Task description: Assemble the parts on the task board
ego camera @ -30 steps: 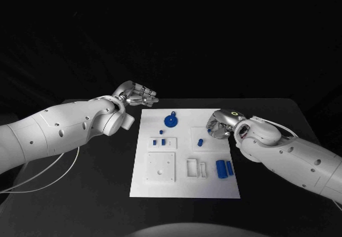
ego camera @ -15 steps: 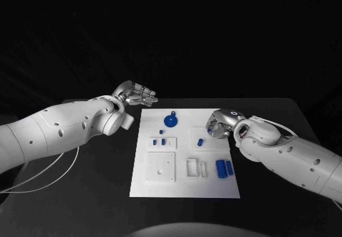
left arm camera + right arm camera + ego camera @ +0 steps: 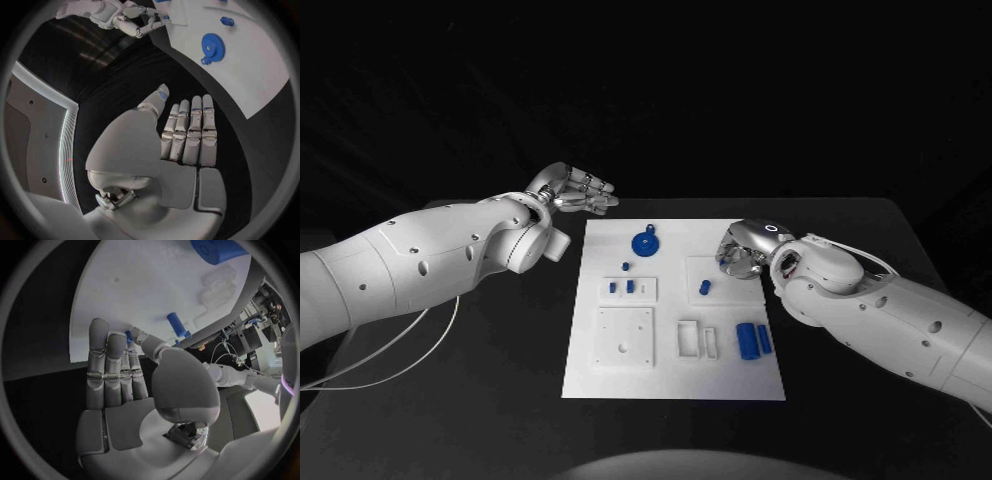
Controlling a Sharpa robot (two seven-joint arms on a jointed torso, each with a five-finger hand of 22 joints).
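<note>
My right hand (image 3: 746, 251) hovers at the task board's (image 3: 675, 380) right edge, fingers curled, apparently pinching a small blue piece (image 3: 128, 336); my left hand (image 3: 574, 190) waits off the far-left corner, spread and empty. The gear (image 3: 646, 242) lies near the far edge, two cylinders (image 3: 754, 340) by the right edge. Likely light, rigid, slippery plastic: grip across flats or rim. Several white sockets look vacant.
</note>
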